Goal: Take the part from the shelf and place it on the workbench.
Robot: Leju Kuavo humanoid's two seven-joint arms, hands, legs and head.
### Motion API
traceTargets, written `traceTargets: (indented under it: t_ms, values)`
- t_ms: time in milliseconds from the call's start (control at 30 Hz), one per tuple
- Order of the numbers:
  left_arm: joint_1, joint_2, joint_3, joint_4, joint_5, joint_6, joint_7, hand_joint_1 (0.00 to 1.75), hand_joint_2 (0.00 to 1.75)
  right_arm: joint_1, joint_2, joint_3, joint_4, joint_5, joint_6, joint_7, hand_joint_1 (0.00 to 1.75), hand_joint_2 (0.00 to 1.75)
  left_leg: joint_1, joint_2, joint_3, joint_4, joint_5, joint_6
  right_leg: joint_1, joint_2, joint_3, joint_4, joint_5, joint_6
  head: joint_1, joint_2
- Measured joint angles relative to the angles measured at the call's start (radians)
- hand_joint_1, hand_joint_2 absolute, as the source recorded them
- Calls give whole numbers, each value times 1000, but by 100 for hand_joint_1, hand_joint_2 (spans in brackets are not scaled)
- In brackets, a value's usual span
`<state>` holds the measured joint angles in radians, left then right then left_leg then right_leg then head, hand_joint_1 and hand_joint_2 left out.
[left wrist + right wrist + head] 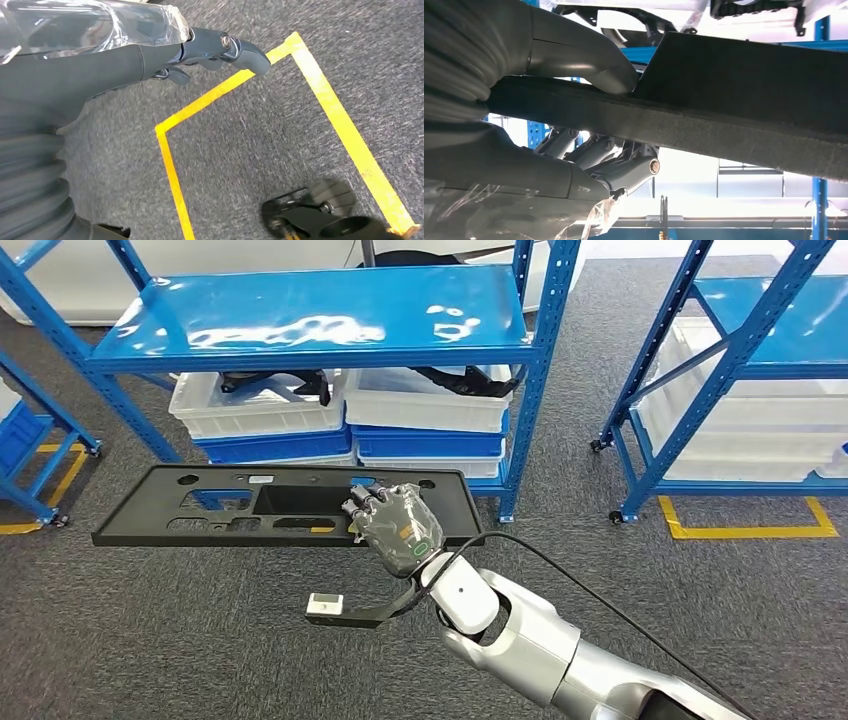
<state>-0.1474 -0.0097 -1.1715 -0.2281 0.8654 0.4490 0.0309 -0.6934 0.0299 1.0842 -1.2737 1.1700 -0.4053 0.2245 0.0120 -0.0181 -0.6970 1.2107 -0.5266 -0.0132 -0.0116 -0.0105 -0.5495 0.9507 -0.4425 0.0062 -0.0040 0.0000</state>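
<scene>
**A:** What is the robot holding?

**B:** A long, flat black plastic panel with cut-out slots (270, 505). The right hand (395, 525) grips it near its right end, fingers curled over the near edge. In the right wrist view the thick grey thumb (574, 50) lies on one face of the panel (744, 100) and the fingers (624, 165) press on the other face.

**A:** Where is the panel in the scene?

**B:** It is held level in the air above the grey carpet floor (180, 640), reaching left from the hand, just in front of a blue metal shelf unit (330, 315). It does not touch the shelf.

**A:** What is on the shelf unit?

**B:** Under its glossy blue top board sit stacked white and blue plastic crates (350, 420), some holding dark parts. A second blue shelf rack with white crates (740, 410) stands to the right, with yellow floor tape (750, 530) at its foot.

**A:** And the left hand?

**B:** The left hand (125, 55) hangs above the carpet and yellow tape lines (325, 100). It holds nothing; its fingers (240, 50) look loosely extended.
</scene>
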Motion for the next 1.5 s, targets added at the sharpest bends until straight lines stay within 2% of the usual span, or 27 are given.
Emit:
traceTargets:
  t_ms: [33,67,100,167,233,300,367,433,500,533,567,633,700,767,833,900,967,1033,1067,1100,1133,1200,1233,1267,1333,1400,1500]
  values:
    - [1,0,0,0,0,0,0,0,175,0,0,0,0,0,0,1,175,175,1,1,-14,36,-8,-2,1,-10,-1,0,0,0,0,0]
    - [2,0,0,0,0,0,0,0,175,1,-1,0,0,0,0,2,175,175,1,3,-8,31,2,-2,1,-19,-1,0,0,0,0,0]
    - [3,0,0,0,0,0,0,0,175,1,-1,0,0,0,0,2,175,175,1,8,19,-18,28,0,1,-28,0,0,0,0,0,0]
    - [1,0,0,0,-1,0,1,0,175,0,0,0,0,1,-1,3,175,175,-5,41,102,-175,90,7,4,-43,1,1,-1,2,0,0]
    - [-3,1,0,0,-4,0,5,0,175,0,-2,-1,-1,2,-2,5,175,175,-14,67,145,-267,116,17,9,-57,-1,2,-2,7,0,0]
    - [-2,1,0,0,-8,0,10,0,175,0,-3,-2,-2,3,-2,9,175,175,-18,58,143,-277,119,27,12,-72,-3,2,-1,14,0,0]
    - [0,1,0,0,-13,0,12,0,175,0,-4,-4,-5,3,-2,13,175,175,-13,41,141,-281,125,38,9,-63,-9,18,-18,24,0,0]
    - [-3,2,0,0,-16,0,12,0,175,1,-6,-6,-8,3,-2,15,175,175,-8,24,141,-284,131,49,6,-24,-47,109,-76,30,1,0]
    - [-7,4,0,0,-17,0,12,0,175,6,-11,-7,-8,3,0,16,175,175,-9,4,140,-284,133,53,5,1,-112,257,-142,33,2,0]
    - [-8,4,0,0,-17,0,12,0,175,10,-14,-7,-8,3,1,16,175,175,-9,-7,140,-284,133,53,5,4,-134,305,-154,34,2,0]
    - [-7,4,0,0,-18,-2,13,0,175,13,-17,-7,-8,3,4,16,175,175,-9,-19,140,-283,133,53,5,6,-140,314,-145,34,2,0]
    - [-7,4,0,0,-20,-6,15,0,175,16,-19,-8,-9,3,8,16,175,175,-7,-43,142,-280,132,52,1,19,-92,210,-77,34,2,0]
    - [-10,4,0,0,-23,-8,16,0,175,16,-22,-10,-12,2,13,16,175,175,-7,-65,137,-272,130,46,-7,62,-29,73,-20,33,2,0]
    - [-12,4,0,0,-26,-8,16,0,175,17,-25,-13,-16,1,22,19,175,175,-6,-84,125,-266,132,36,-9,85,-9,24,-12,31,1,0]
    - [-9,5,0,0,-31,-9,16,0,175,18,-28,-14,-19,-1,30,23,175,175,-1,-99,114,-266,135,25,-7,67,-12,21,-9,23,1,0]
    - [-6,6,-2,1,-36,-9,16,0,175,18,-31,-19,-25,1,34,26,175,175,-2,-67,92,-228,111,14,-9,45,-12,17,-6,11,-1,0]
    - [-11,5,-2,1,-40,-9,17,0,175,17,-35,-23,-32,3,34,30,175,175,-2,-15,35,-106,53,3,-9,21,-11,16,-6,3,-4,0]
    - [-16,5,-3,1,-42,-10,20,0,175,18,-40,-25,-34,5,34,32,175,175,1,1,-25,22,8,-4,-6,-5,-11,16,-7,1,-4,0]
    - [-17,5,-3,1,-43,-10,23,0,175,19,-43,-25,-34,6,34,32,175,175,2,4,-33,40,10,-5,-5,-17,-11,16,-8,0,-4,0]
    - [-18,5,-3,1,-44,-10,25,0,175,19,-45,-25,-35,6,33,30,175,175,2,7,-20,16,28,-5,-5,-28,-10,16,-9,0,-4,0]
    - [-19,5,-3,1,-45,-10,28,0,175,19,-45,-26,-38,5,33,29,175,175,2,14,12,-47,60,-2,-5,-38,-9,16,-10,1,-4,0]
    - [-25,6,-3,1,-47,-10,31,0,175,17,-46,-28,-43,2,31,25,175,175,-8,53,89,-199,116,9,-1,-57,-6,17,-14,5,-4,0]
    - [-29,6,-3,1,-48,-10,31,0,175,16,-47,-29,-46,0,30,24,175,175,-14,68,112,-246,129,16,1,-66,-5,17,-15,8,-4,0]
    - [-33,7,-3,1,-50,-10,31,0,175,15,-48,-30,-48,-1,29,24,175,175,-20,75,121,-265,131,21,3,-75,-4,17,-17,11,-4,0]
    - [-36,7,-4,1,-52,-11,31,0,175,15,-49,-32,-50,-3,28,23,175,175,-21,56,119,-268,134,30,5,-93,-2,16,-21,19,-3,0]
    - [-35,7,-4,1,-54,-11,31,0,175,16,-50,-35,-53,-6,25,22,175,175,-15,34,120,-275,140,40,3,-69,-10,41,-44,28,-3,0]
    - [-38,8,-4,1,-58,-12,32,0,175,21,-56,-42,-57,-5,17,25,175,175,-10,1,122,-278,145,51,0,-3,-89,220,-136,32,-1,0]
